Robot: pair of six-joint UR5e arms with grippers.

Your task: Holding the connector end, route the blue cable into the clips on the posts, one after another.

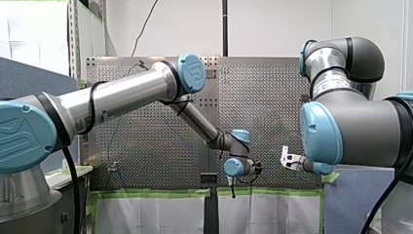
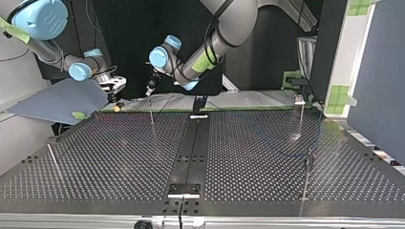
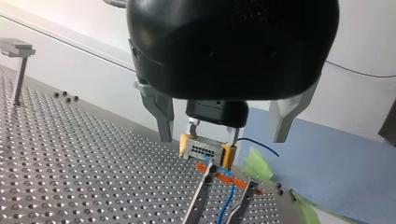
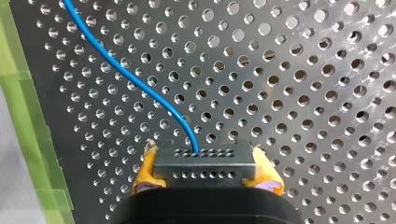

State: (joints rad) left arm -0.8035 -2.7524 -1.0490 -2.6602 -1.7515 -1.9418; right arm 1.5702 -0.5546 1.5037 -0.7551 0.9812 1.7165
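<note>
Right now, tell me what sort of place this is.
Most likely a robotics lab test cell: a perforated metal table carrying thin clip posts, green tape along its edge, and my left arm and my right arm reaching over it.

You've got the connector, a small grey block with two rows of pinholes, clamped level between the yellow pads of the right gripper. The blue cable leaves its face and curves slack. Thin posts stand upright, well apart, with a flat clip on top. Can't tell if the cable sits in any.
</note>
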